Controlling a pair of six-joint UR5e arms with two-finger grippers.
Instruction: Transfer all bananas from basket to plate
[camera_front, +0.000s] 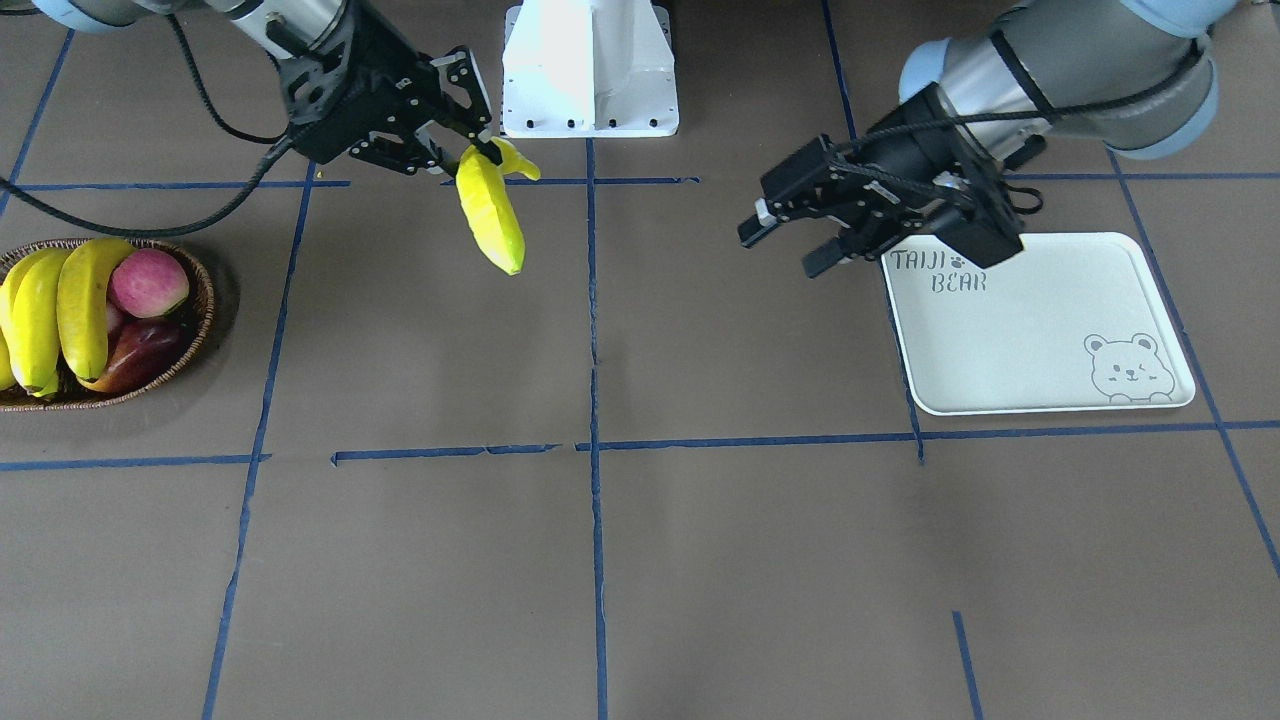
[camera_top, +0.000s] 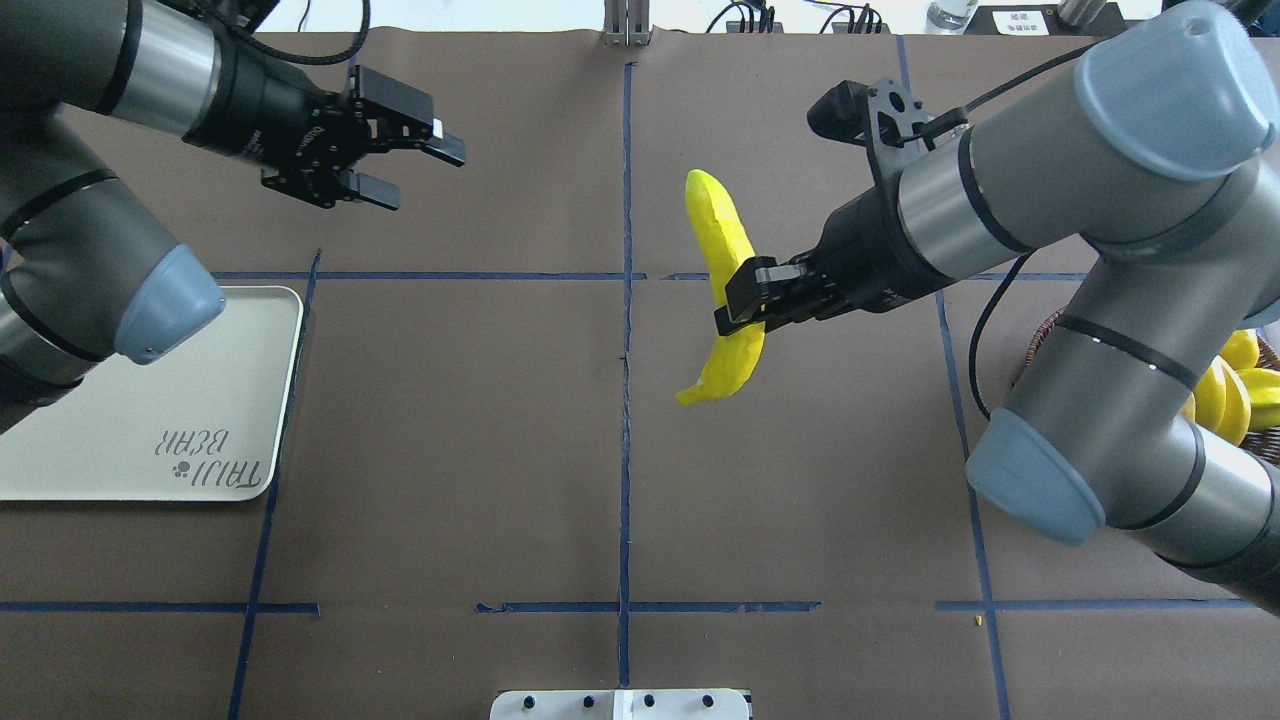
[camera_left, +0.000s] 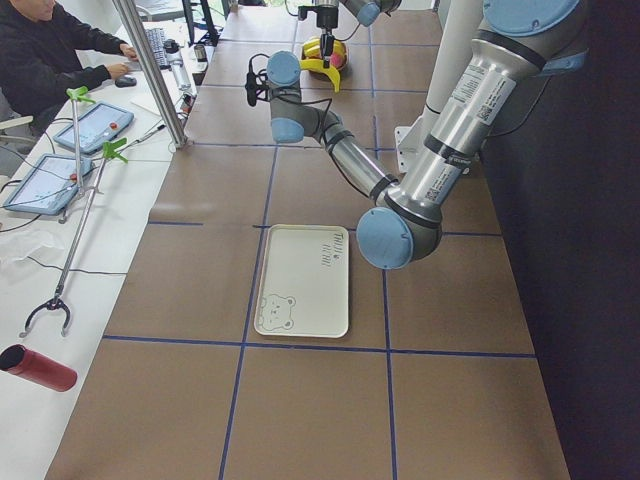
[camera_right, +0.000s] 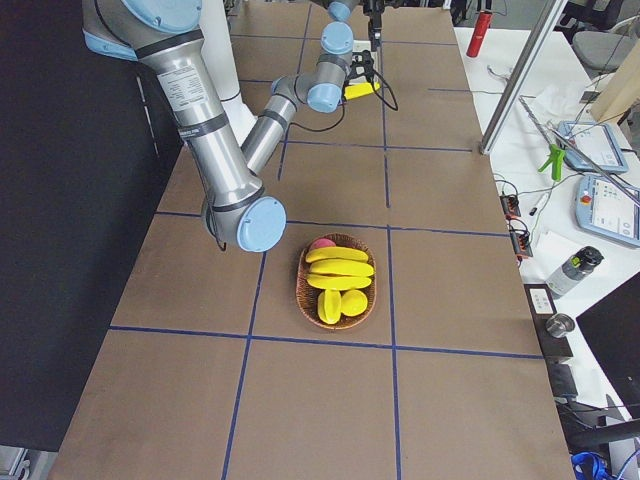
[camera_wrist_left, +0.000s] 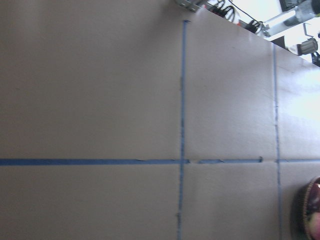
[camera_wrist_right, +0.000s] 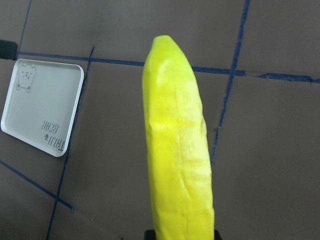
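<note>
My right gripper (camera_front: 480, 150) (camera_top: 740, 305) is shut on one long yellow banana (camera_front: 490, 215) (camera_top: 725, 240) and holds it in the air over the middle of the table; the banana fills the right wrist view (camera_wrist_right: 177, 150). More bananas (camera_front: 70, 300) (camera_right: 340, 268) lie in the brown wicker basket (camera_front: 200, 320) (camera_right: 303, 290) on my right side. The off-white "TAIJI BEAR" plate (camera_front: 1040, 320) (camera_top: 130, 420) (camera_wrist_right: 42, 105) lies bare on my left side. My left gripper (camera_front: 780, 250) (camera_top: 425, 180) is open and empty, hovering off the plate's corner.
A pink apple (camera_front: 148, 282), a dark red apple (camera_front: 140, 350) and stubby yellow fruits (camera_right: 340, 305) share the basket. The white robot base (camera_front: 590, 70) stands at the table's rear middle. Blue tape lines cross the brown table. An operator's bench runs along the far edge.
</note>
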